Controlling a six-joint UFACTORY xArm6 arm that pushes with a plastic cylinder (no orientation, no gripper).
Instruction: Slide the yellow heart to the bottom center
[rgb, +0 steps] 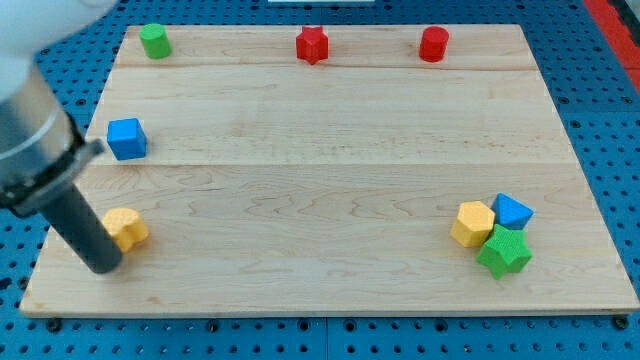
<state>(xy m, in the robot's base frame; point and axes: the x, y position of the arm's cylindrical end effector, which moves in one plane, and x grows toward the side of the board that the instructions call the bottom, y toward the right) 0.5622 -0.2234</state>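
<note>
The yellow heart (128, 228) lies near the board's left edge, low in the view. My dark rod comes down from the view's upper left, and my tip (103, 264) rests on the board just left of and below the heart, touching or almost touching it. The rod hides part of the heart's left side.
A blue cube (126, 138) sits above the heart at the left edge. A green cylinder (154, 41), a red star (312, 45) and a red cylinder (434, 44) line the top. At the lower right a yellow hexagon (472, 223), a blue block (513, 211) and a green star (505, 251) cluster.
</note>
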